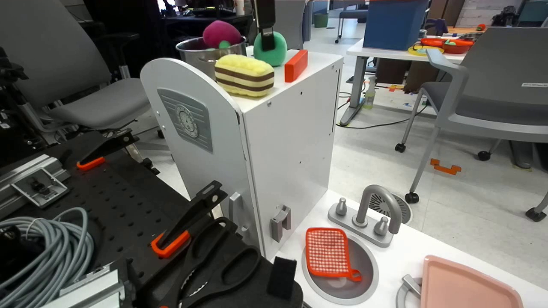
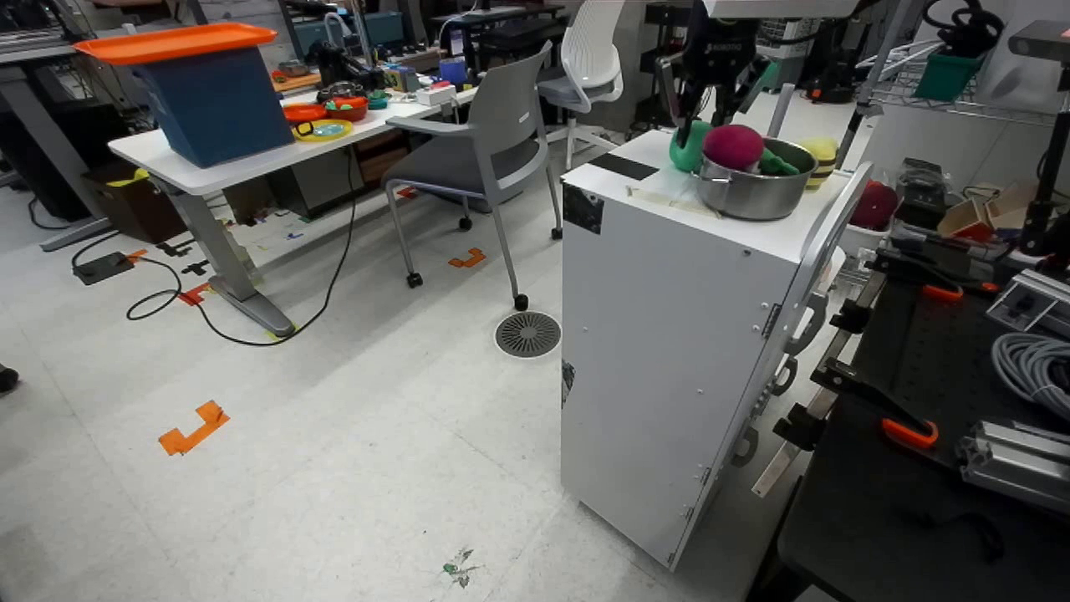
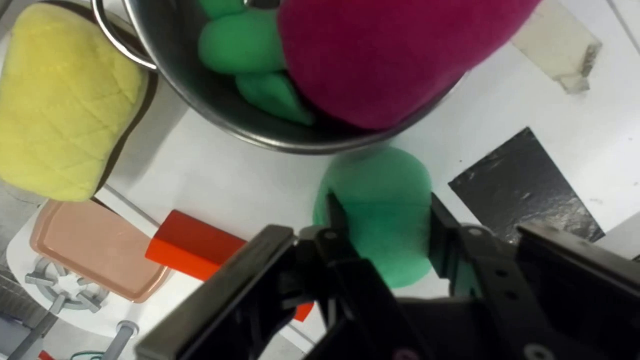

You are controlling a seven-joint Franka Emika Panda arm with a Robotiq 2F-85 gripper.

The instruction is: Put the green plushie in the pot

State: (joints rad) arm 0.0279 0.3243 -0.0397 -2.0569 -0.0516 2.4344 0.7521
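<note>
the green plushie is seen between the fingers, whether squeezed can't be told; lifted low, it could be bumped by the pot.

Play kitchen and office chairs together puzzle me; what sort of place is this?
Probably a robotics lab: a gripper hangs over the play kitchen, and a black bench beside it holds coiled cable.

top middle of frame: 1 green plushie, 1 magenta plushie, 1 pot, 1 stripy yellow block, 1 red-orange block. left: 2 orange-tipped clamps. green bits in the pot? can't tell how many tbh
</note>
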